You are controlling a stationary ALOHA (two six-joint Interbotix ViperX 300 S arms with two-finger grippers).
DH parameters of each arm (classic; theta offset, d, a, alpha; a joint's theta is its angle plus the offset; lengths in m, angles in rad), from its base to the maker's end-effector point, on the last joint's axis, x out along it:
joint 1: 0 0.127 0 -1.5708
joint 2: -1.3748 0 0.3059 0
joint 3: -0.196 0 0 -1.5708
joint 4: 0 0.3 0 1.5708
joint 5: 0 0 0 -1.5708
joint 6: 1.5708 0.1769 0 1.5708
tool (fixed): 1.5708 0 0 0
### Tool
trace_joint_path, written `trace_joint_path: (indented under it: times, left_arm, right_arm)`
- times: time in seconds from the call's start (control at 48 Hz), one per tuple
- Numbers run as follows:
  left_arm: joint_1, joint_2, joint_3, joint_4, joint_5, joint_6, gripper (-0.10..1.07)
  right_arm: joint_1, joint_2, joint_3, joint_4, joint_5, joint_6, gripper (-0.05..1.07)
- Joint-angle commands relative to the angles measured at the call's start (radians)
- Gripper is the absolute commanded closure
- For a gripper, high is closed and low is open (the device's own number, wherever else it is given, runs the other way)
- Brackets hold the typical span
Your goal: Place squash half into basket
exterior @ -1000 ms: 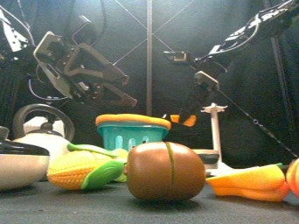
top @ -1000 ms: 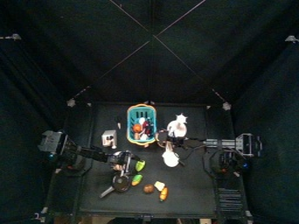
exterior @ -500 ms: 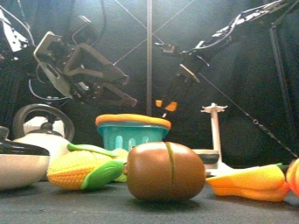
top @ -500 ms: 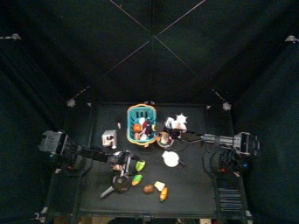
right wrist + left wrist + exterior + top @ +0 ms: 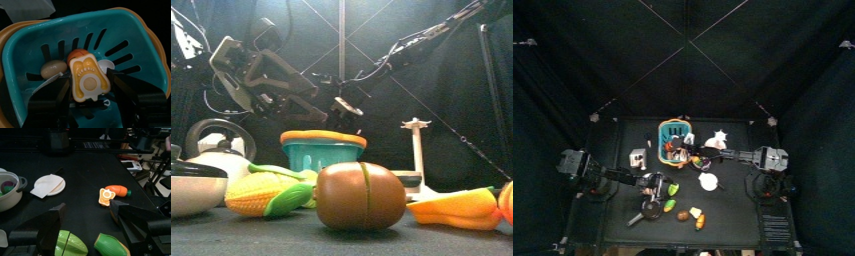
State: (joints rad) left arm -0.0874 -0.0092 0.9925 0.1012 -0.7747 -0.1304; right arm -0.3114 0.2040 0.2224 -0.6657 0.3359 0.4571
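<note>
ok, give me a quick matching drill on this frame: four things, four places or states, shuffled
Things:
1. squash half
2. basket
3. left gripper
4. corn

Places or states:
A. teal, with an orange handle
B. jaws open, nothing between them
C. between the jaws of the right gripper, just inside the basket
D. lying near the table's front edge

Pairs: 1-C, 2-A, 3-B, 4-D

Black curtains (image 5: 593, 60) enclose a small black table (image 5: 734, 225), with thin poles (image 5: 341, 60) crossing behind it.
</note>
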Motion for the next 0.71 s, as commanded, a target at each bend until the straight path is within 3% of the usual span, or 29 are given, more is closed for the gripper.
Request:
trace_joint_path:
  times: [0.0, 0.271, 0.688]
  left_arm:
    - [0.003, -0.006, -0.011, -0.002, -0.011, 0.0, -0.04]
    - [0.002, -0.005, -0.014, -0.002, -0.011, 0.0, -0.04]
    - [0.002, -0.008, -0.014, -0.002, -0.011, 0.0, -0.04]
  right_arm:
    - [0.0, -0.025, -0.026, 0.025, -0.003, -0.002, 0.24]
    - [0.0, -0.029, -0.018, 0.026, -0.002, 0.002, 0.01]
    - [0.021, -0.055, -0.006, 0.015, 0.067, -0.003, 0.0]
